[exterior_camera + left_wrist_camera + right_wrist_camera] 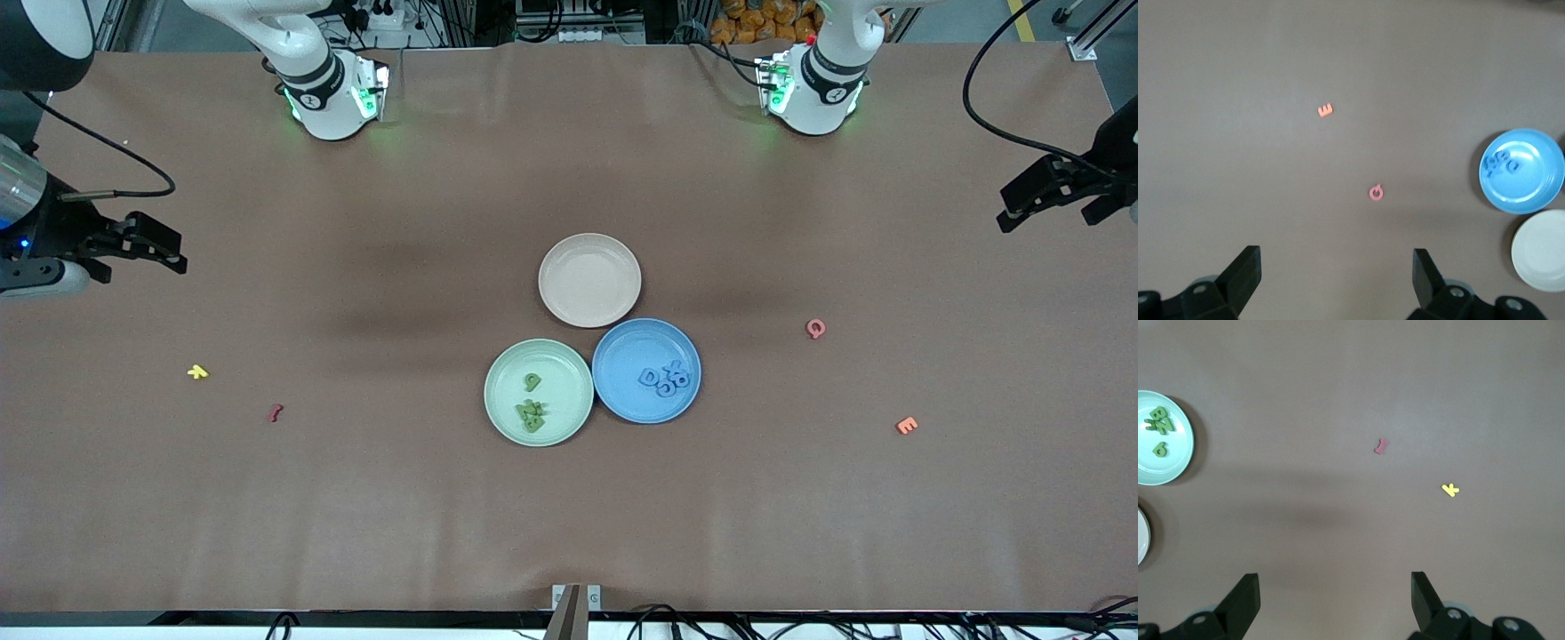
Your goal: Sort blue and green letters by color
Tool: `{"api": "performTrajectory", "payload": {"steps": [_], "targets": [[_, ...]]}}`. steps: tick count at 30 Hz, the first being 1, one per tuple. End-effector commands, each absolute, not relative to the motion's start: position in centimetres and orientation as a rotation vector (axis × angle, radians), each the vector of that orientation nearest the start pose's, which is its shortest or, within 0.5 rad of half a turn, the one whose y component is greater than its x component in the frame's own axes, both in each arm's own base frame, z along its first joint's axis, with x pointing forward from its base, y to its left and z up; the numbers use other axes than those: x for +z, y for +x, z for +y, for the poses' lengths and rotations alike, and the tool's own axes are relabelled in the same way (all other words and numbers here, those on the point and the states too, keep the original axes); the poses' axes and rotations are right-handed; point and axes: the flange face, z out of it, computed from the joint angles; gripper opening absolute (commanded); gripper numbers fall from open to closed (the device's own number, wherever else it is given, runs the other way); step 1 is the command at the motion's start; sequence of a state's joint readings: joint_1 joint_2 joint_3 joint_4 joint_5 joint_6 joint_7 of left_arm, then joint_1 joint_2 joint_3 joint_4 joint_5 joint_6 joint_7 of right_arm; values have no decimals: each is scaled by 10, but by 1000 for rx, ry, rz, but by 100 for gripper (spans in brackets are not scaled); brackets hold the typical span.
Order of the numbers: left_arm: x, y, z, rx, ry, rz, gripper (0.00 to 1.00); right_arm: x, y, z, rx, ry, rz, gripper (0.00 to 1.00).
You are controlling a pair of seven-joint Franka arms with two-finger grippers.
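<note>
The green letters (531, 406) lie in the green plate (498, 404); they also show in the right wrist view (1157, 427). The blue letters (665, 378) lie in the blue plate (622, 391), seen too in the left wrist view (1501, 162). My left gripper (1045, 196) is open and empty, raised over bare table at the left arm's end; its own view shows it wide apart (1337, 273). My right gripper (147, 244) is open and empty over bare table at the right arm's end (1335, 597).
An empty beige plate (589, 279) lies close to both plates, farther from the front camera. A pink Q (815, 328) and orange E (906, 425) lie toward the left arm's end. A yellow letter (197, 372) and dark red letter (276, 412) lie toward the right arm's end.
</note>
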State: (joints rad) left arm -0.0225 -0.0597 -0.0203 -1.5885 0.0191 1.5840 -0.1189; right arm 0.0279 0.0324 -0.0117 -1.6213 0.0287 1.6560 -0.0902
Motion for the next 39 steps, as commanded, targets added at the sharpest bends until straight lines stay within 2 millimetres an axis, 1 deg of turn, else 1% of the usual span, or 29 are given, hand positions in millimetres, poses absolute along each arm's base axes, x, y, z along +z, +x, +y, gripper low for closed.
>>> {"api": "performTrajectory", "payload": {"steps": [1, 8, 19, 28, 39], "targets": [[647, 533, -21, 12, -3140, -111, 100, 593, 556, 7, -29, -3099, -168, 100], [641, 534, -21, 48, -3139, -108, 100, 592, 556, 7, -24, -3099, -168, 100], [640, 535, -23, 52, -3145, -105, 100, 592, 557, 6, -27, -3100, -163, 100], [633, 538, -23, 73, -3143, -108, 100, 591, 558, 7, -27, -3100, -158, 100], [628, 540, -29, 87, -3142, -89, 100, 590, 558, 6, -24, -3100, -149, 100]]}}
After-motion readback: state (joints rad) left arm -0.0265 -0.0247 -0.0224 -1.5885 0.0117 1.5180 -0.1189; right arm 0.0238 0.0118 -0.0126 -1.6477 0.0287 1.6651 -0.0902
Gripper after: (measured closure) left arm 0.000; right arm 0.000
